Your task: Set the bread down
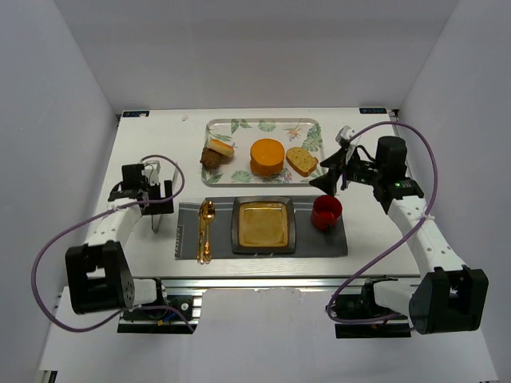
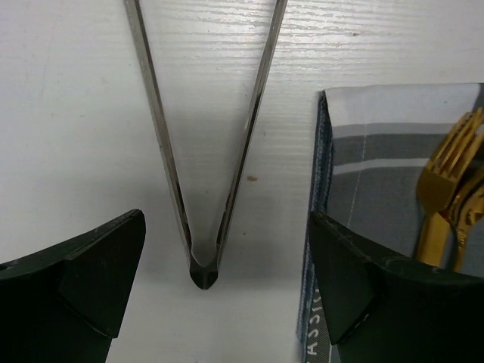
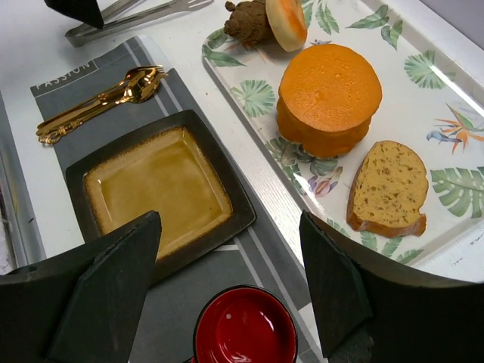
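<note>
The bread (image 1: pixel 267 157) (image 3: pixel 329 98), a thick round orange loaf, sits in the middle of the floral tray (image 1: pixel 247 134) (image 3: pixel 446 83) at the back of the table. My right gripper (image 1: pixel 331 180) (image 3: pixel 231 265) hangs open near the tray's right end, above the red cup (image 1: pixel 326 212) (image 3: pixel 246 329), with nothing between its fingers. The bread lies ahead of it, untouched. Over at the left, my left gripper (image 1: pixel 156 199) (image 2: pixel 227 280) stands open low over the joined end of metal tongs (image 2: pixel 203 261), which lie on the table between its fingers, untouched.
A square brown plate (image 1: pixel 263 225) (image 3: pixel 155 189) lies on a grey placemat (image 1: pixel 319 239) with gold cutlery (image 1: pixel 205 231) (image 3: pixel 98 98) (image 2: pixel 446 197) to its left. A bread slice (image 1: pixel 302 161) (image 3: pixel 389 189) and a brown cake with a bun (image 1: pixel 215 152) (image 3: pixel 261 21) share the tray.
</note>
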Controlling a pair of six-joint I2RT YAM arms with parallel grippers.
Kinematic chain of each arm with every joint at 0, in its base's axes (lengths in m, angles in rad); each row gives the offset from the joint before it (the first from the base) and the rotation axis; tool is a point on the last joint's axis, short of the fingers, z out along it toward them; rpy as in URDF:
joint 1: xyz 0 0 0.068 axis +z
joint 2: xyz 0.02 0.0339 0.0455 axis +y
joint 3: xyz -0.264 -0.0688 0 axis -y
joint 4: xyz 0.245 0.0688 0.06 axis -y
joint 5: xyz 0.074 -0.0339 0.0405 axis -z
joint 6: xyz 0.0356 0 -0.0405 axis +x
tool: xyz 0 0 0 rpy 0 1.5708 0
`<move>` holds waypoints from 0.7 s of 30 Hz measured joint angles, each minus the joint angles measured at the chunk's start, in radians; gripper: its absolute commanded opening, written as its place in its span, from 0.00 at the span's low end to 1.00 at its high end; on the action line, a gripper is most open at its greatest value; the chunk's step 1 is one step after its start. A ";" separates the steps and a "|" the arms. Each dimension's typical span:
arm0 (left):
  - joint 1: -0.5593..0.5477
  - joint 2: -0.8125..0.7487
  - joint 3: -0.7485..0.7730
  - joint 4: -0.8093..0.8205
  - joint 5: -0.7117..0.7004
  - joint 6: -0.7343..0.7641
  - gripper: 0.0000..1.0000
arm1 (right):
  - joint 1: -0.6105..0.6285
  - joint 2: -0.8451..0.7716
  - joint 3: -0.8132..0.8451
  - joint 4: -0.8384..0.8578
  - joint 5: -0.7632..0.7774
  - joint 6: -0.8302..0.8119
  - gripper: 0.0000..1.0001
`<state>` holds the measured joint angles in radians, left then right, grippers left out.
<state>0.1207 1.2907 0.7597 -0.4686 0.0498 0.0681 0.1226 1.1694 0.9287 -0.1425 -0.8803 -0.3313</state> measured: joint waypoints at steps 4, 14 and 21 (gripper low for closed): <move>-0.018 0.096 0.021 0.023 -0.017 0.029 0.98 | -0.018 0.002 -0.003 0.021 -0.014 0.018 0.79; -0.026 0.291 0.069 0.120 -0.045 0.056 0.93 | -0.085 0.043 0.018 0.037 -0.049 0.057 0.79; -0.027 0.332 0.085 0.200 -0.034 0.041 0.35 | -0.108 0.039 0.031 0.032 -0.062 0.067 0.79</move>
<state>0.0937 1.6230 0.8448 -0.2687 0.0162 0.1089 0.0143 1.2083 0.9592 -0.1104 -0.9421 -0.2646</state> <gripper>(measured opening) 0.495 0.789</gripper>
